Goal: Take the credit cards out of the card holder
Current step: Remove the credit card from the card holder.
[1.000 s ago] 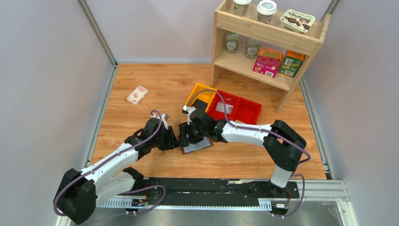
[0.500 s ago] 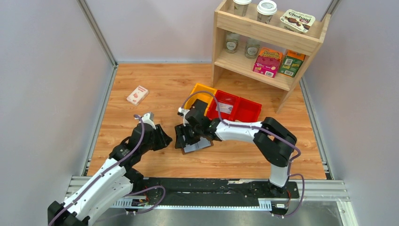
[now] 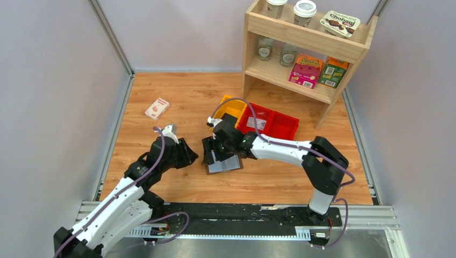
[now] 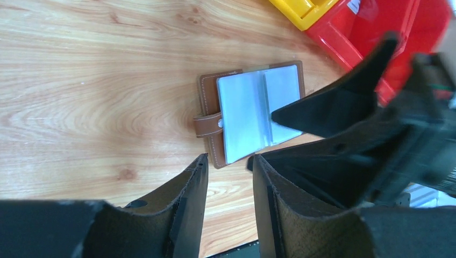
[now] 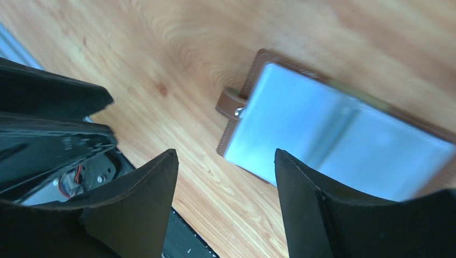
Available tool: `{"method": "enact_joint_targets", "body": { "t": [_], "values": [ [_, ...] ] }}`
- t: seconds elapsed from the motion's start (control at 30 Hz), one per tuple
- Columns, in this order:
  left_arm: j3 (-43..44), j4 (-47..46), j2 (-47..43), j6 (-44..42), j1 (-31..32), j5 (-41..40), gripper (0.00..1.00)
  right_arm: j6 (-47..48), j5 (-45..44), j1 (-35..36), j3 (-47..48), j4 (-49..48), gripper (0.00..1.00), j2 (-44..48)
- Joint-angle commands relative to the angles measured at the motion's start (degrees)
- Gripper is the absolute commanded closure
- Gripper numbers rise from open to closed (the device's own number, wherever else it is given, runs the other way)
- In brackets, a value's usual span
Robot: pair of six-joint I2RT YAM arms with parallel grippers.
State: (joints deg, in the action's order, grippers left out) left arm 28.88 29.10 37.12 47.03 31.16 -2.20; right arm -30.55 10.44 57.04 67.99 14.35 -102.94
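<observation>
The card holder (image 3: 226,164) lies open and flat on the wooden table, brown with grey-blue inner panels and a snap strap on its left edge. It also shows in the left wrist view (image 4: 253,113) and in the right wrist view (image 5: 333,134). No separate card shows. My left gripper (image 3: 186,154) is open and empty, just left of the holder, with its tips (image 4: 228,161) short of the near edge. My right gripper (image 3: 213,153) is open and empty, hovering over the holder's left part (image 5: 225,156).
A yellow bin (image 3: 228,107) and red bins (image 3: 269,124) stand just behind the holder. A white-and-red small box (image 3: 157,108) lies at the far left. A wooden shelf (image 3: 306,48) with jars and boxes stands at the back right. A black rail (image 3: 242,215) runs along the near edge.
My left arm has risen, staying to the left of the right gripper. My right gripper has shifted slightly up off the holder, so more of the grey-blue panels shows.
</observation>
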Motion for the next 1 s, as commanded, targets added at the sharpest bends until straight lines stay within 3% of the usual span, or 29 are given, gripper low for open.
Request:
{"method": "enact_joint_targets", "body": {
  "t": [0.0, 0.17, 0.4, 0.7, 0.97],
  "values": [
    [4.07, -5.62, 5.31, -1.85, 0.22, 5.62, 0.57, 0.40, -18.05, 0.00, -1.01, 7.08, 0.31, 7.57],
    [6.44, -10.99, 13.67, -2.90, 0.13, 13.16, 0.60, -2.49, -25.81, -0.78, -4.61, 10.78, 0.33, 9.33],
    [7.42, -14.69, 27.81, -5.45, 0.13, 18.36, 0.67, -5.75, -24.77, -0.87, -7.08, 8.77, 0.37, 7.58],
    [4.78, -18.82, 39.15, -7.12, 0.13, 16.96, 0.70, -6.02, -21.69, -0.87, -6.20, 6.92, 0.36, 4.32],
    [2.67, -16.97, 43.47, -5.37, 0.13, 14.94, 0.77, -5.84, -20.02, -0.87, -5.94, 6.13, 0.38, 3.53]
  ]
}}
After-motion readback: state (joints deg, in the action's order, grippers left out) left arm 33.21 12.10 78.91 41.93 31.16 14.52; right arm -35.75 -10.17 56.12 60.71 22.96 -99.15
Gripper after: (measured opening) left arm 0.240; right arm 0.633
